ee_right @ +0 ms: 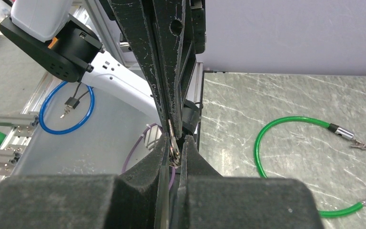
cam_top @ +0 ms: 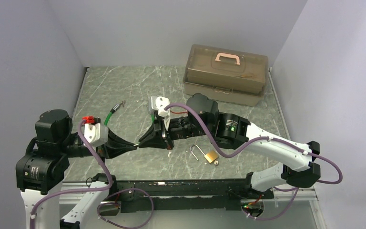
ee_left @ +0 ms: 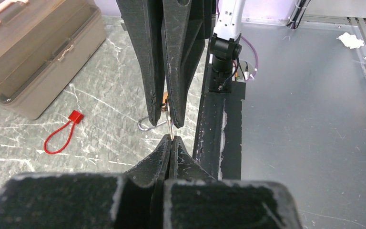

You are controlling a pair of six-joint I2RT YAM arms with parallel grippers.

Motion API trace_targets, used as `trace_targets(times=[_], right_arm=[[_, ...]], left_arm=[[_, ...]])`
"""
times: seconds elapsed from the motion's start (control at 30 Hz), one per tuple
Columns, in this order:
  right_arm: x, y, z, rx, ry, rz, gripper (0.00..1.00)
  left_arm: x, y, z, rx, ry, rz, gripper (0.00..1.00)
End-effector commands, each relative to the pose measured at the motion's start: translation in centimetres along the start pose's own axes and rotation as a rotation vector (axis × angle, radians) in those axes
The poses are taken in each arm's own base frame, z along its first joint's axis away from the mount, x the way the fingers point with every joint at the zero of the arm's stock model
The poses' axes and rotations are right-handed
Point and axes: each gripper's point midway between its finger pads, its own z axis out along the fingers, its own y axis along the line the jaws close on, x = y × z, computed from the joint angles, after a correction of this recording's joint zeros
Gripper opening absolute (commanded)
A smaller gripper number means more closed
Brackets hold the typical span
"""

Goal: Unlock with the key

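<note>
probably a lab: plain partition walls point(cam_top: 171, 28), aluminium frame point(ee_right: 0, 119).

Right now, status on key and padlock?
Left gripper and right gripper both shut on the key, tip to tip. Padlock apart, untouched. Nothing in the way.

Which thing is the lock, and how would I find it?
Start at the big brown box at the far right of the table, then come toward the near edge, past the right arm. The padlock lies there: small, with a gold body and silver loop, while the cable farther left is green.
</note>
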Motion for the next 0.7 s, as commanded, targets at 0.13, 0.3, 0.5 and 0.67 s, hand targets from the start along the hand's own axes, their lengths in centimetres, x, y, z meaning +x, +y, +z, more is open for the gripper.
trace_targets(times=[0.13,0.3,0.5,0.67], right_arm=[[-1.5,-0.9,-0.6,0.045,0.015,-0.068,0.0],[-1.3,-0.3,-0.7,0.017,0.019,-0.066,0.0],[-1.1,-0.6,-0.6,0.038,0.019,-0.054,0.0],[-2.1,-1.0,-0.8,0.069,-0.031,-0.057,0.0]], left_arm=[[-1.7,-1.2,-0.4,0.028,-0.024,0.016,0.0],[-2.1,-0.9,-0.6,-0.001,-0.02,0.041,0.0],[-2.4,-1.4,-0.6,0.018,-0.031,0.025,0.14],[-1.7,-2.4,-0.4,0.078,-0.042,-0.022,0.3]])
